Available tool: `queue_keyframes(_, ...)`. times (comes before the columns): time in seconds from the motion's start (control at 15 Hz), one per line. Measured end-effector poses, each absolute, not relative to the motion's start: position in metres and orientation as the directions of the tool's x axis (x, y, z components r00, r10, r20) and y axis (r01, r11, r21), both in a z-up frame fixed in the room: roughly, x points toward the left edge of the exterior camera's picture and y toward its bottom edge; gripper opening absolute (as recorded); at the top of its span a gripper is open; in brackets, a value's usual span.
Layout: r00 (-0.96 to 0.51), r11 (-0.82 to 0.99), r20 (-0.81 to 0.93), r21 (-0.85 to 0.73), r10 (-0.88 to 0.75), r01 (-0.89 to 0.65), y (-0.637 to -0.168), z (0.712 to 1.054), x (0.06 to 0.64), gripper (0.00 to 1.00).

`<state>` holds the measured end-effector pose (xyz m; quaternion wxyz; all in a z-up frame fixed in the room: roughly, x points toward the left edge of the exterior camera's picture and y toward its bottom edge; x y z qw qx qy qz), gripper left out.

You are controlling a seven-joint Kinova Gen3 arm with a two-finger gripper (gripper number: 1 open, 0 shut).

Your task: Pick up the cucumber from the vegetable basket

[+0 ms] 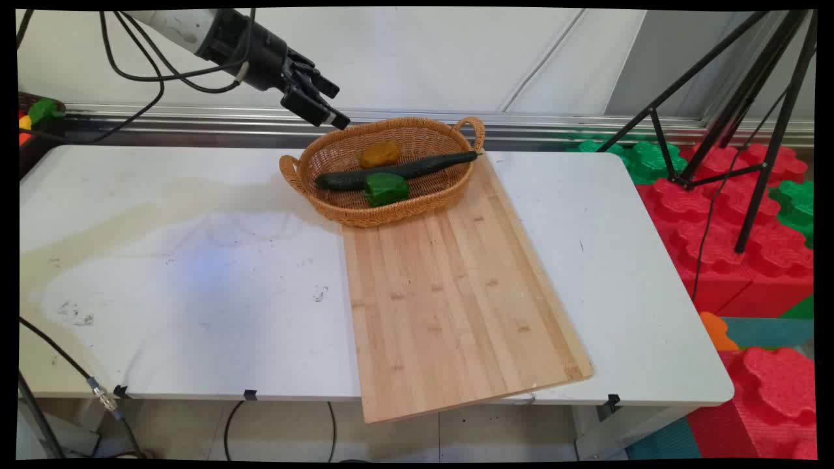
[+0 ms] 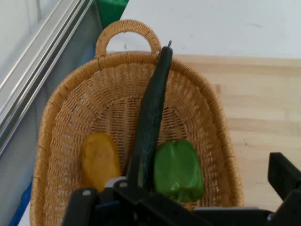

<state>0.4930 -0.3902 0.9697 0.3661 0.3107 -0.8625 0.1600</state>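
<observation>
A: Where is the black two-finger claw [image 1: 326, 104]?

B: It hangs in the air, holding nothing, just off the far left rim of the oval woven wicker basket [image 1: 339, 208]. From the main view its fingers are parted; the hand view shows only linkage at the bottom edge.

A: What lies below it?

B: Ahead of and beneath the claw, inside the basket, sits a long dark green cucumber [image 1: 397, 172], smooth-skinned, laid lengthwise with its far tip resting on the rim by the far loop handle. Nearest the claw on one side of the cucumber lies a dull yellow-orange rounded lump [image 1: 380, 154]; on the other side, touching the cucumber, a glossy green bell pepper [image 1: 386, 189], blocky and ribbed.

A: And under the basket?

B: Its right-hand part rests on a pale bamboo cutting board [image 1: 456, 293], striped in strips, lying on the white tabletop [image 1: 163, 260] and overhanging its near edge, well away from the claw.
</observation>
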Motion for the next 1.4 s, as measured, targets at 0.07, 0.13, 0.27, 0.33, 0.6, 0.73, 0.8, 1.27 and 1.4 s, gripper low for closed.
queue_keyframes(0.07,-0.548,0.756,0.724,-0.056,-0.419,-0.653,-0.393,0.968,0.493,1.00)
queue_keyframes(0.13,-0.554,0.755,0.719,-0.061,-0.420,-0.653,-0.395,0.966,0.492,1.00)
queue_keyframes(0.27,-0.571,0.756,0.705,-0.076,-0.421,-0.651,-0.402,0.961,0.490,1.00)
queue_keyframes(0.33,-0.582,0.757,0.697,-0.087,-0.418,-0.648,-0.407,0.958,0.488,1.00)
queue_keyframes(0.6,-0.612,0.760,0.676,-0.118,-0.410,-0.639,-0.432,0.947,0.476,1.00)
queue_keyframes(0.73,-0.624,0.761,0.666,-0.129,-0.409,-0.636,-0.445,0.940,0.468,1.00)
queue_keyframes(0.8,-0.628,0.760,0.662,-0.132,-0.410,-0.636,-0.451,0.937,0.465,1.00)
queue_keyframes(1.27,-0.658,0.764,0.616,-0.135,-0.433,-0.630,-0.497,0.902,0.431,1.00)
queue_keyframes(1.4,-0.665,0.765,0.600,-0.131,-0.445,-0.630,-0.509,0.890,0.421,1.00)
